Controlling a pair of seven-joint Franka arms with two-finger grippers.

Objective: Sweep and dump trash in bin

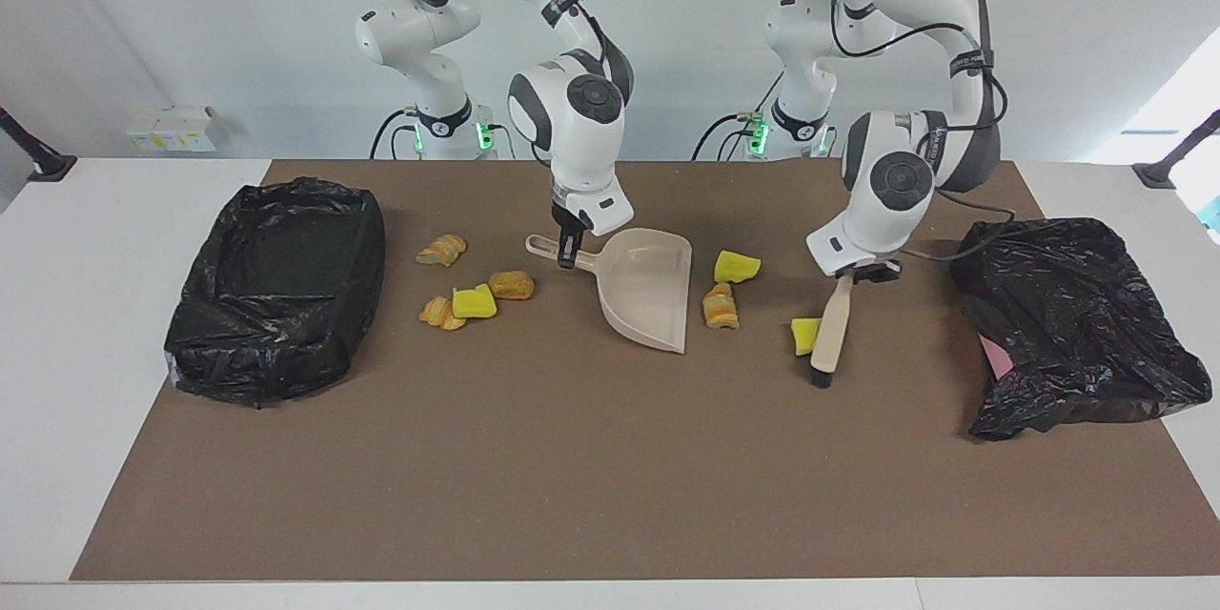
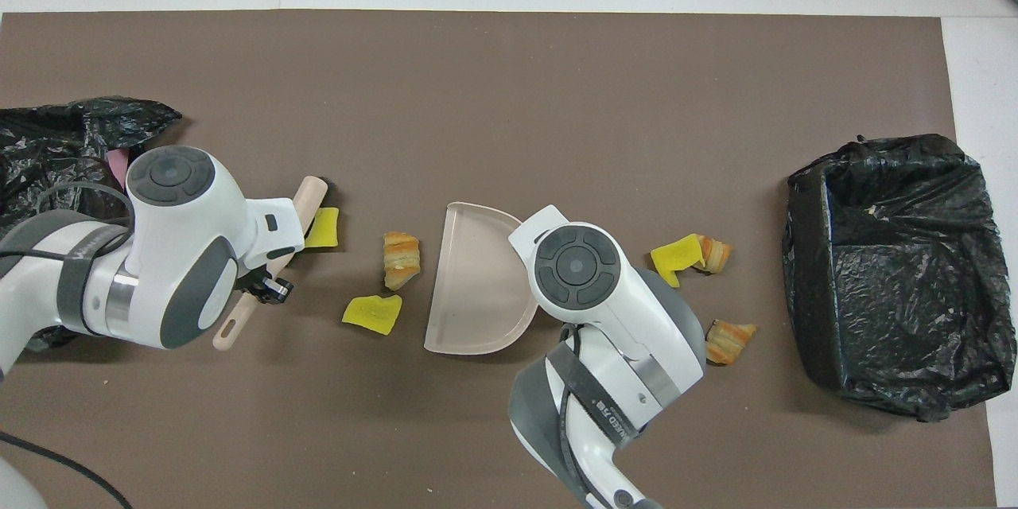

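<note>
My right gripper point(image 1: 570, 253) is shut on the handle of the beige dustpan point(image 1: 648, 291), which rests on the brown mat; in the overhead view the dustpan point(image 2: 477, 286) shows but my wrist hides the fingers. My left gripper point(image 1: 858, 274) is shut on a wooden brush point(image 1: 831, 329), tilted, with its bristle end on the mat beside a yellow sponge piece point(image 1: 805, 335). Another yellow sponge point(image 1: 737, 266) and a bread chunk point(image 1: 721, 306) lie between brush and dustpan. Toward the bin lie bread chunks point(image 1: 441, 250), point(image 1: 512, 285) and a yellow sponge point(image 1: 474, 302). No beige stone-like lump shows.
A bin lined with a black bag point(image 1: 276, 286) stands open at the right arm's end of the table point(image 2: 891, 270). A crumpled black bag point(image 1: 1077, 334) lies at the left arm's end, next to the brush.
</note>
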